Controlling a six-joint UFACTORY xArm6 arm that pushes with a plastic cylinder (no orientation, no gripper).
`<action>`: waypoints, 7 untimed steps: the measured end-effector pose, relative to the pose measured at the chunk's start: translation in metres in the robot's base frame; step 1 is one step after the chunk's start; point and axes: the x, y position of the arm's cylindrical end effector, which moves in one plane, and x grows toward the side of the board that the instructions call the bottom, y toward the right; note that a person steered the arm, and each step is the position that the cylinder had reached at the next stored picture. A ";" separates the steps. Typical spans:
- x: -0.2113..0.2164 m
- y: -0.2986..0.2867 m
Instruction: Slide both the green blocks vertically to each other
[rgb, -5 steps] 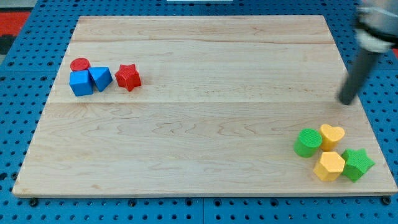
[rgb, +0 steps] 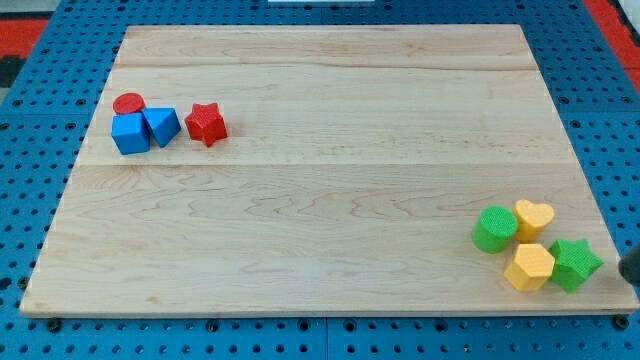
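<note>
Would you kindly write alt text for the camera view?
Two green blocks, a cylinder and a star, sit with two yellow blocks at the wooden board's bottom right; my tip is just right of the star.

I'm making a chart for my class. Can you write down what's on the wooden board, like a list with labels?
Board: wooden board on a blue pegboard
Upper left group: red round block, blue cube, blue triangular block, red star block
Lower right group: green round block, yellow heart block, yellow hexagon block, green star block
Green blocks: apart, with the yellow blocks between them
My tip: dark shape at the view's right edge, just right of the green star block, only partly showing
</note>
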 end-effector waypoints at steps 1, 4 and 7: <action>0.003 -0.070; -0.049 -0.098; -0.135 -0.133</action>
